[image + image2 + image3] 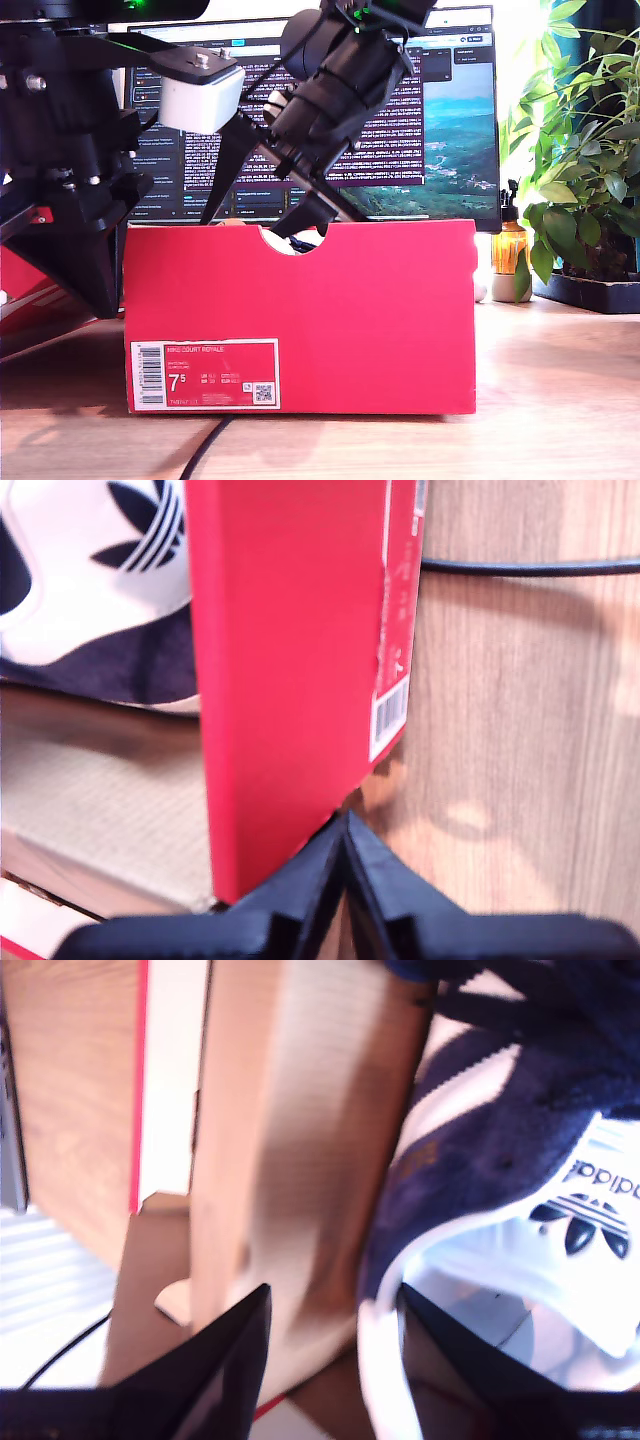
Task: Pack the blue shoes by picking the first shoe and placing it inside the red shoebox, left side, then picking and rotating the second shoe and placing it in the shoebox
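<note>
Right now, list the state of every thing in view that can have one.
red shoebox: open, standing upright on the table.
blue shoe: lying inside the shoebox.
my first pincer: shut, holding nothing, beside the shoebox wall.
my second pincer: open, inside the shoebox at the shoe.
monitor: switched on.

My first gripper (345, 880) points steeply downward; its two black fingers (300, 880) are pressed together, tips meeting in a single point with no gap between them. My second gripper (335, 1350) is spread, its two dark fingers (225, 1360) set well apart. In the exterior view, one black arm (340, 90) descends from the top centre, angled down toward the exterior view's left. A second black arm structure (65, 160) fills the exterior view's left edge, with a white camera block mounted on it.
</note>
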{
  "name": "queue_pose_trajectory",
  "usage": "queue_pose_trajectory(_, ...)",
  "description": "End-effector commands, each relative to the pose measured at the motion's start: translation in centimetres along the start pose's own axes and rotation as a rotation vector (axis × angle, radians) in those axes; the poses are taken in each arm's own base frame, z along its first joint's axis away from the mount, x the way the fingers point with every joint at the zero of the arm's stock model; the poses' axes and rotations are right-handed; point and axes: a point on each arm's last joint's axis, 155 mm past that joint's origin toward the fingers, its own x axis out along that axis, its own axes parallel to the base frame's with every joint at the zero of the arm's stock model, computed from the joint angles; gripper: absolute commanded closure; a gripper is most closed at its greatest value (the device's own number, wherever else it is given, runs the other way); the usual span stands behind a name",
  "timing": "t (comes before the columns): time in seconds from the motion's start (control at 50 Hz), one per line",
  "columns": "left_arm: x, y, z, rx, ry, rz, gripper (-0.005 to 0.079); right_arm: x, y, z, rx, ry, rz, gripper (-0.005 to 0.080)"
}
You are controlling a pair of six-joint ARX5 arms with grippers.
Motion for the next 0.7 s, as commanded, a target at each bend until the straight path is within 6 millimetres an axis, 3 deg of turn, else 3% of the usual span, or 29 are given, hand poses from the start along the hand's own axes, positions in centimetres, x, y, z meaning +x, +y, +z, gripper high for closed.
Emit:
queue_pose_trajectory(0.0,0.2,0.0,0.2,0.002,-0.004,0.004,0.0761,-0.6,1.3,0.8,-0.04,-0.02,0.022,0.0373)
queue_pose_trajectory(0.16,0.2,0.0,0.2,0.002,-0.003,0.004,0.0761,-1.0,1.0,1.3,-0.07,-0.043,-0.016,0.0371)
queue_pose_trajectory(0.34,0.2,0.0,0.2,0.002,-0.004,0.005,0.0761,-1.3,-1.6,-1.1,-0.054,0.05,-0.115,0.0367)
queue_pose_trajectory(0.68,0.2,0.0,0.2,0.001,-0.004,0.005,0.0761,-1.2,-1.8,0.7,-0.082,-0.027,-0.144,0.036)
